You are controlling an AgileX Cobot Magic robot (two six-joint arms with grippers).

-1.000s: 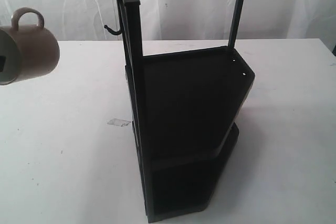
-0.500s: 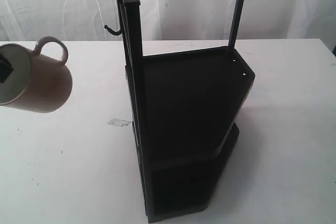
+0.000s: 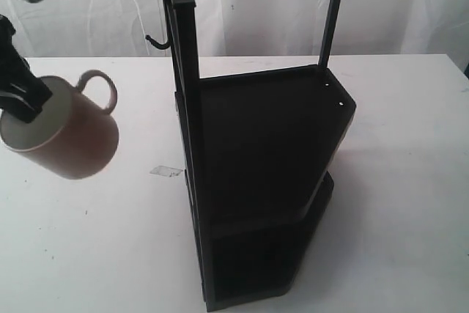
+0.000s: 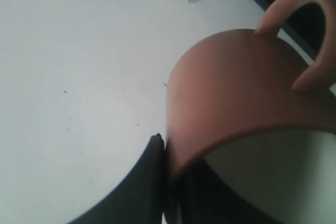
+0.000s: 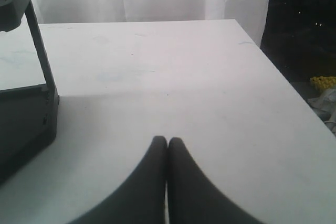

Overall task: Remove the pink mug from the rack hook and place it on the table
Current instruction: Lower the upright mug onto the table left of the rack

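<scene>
Pink mug (image 3: 73, 133) hangs tilted over the left of the table (image 3: 95, 247), well apart from the rack hook (image 3: 155, 42). We see the left end effector (image 3: 31, 99) clamped on its rim, one finger inside. Our right end effector (image 5: 167, 142) is pressed closed, holding nothing, right of the rack (image 3: 256, 144).
</scene>
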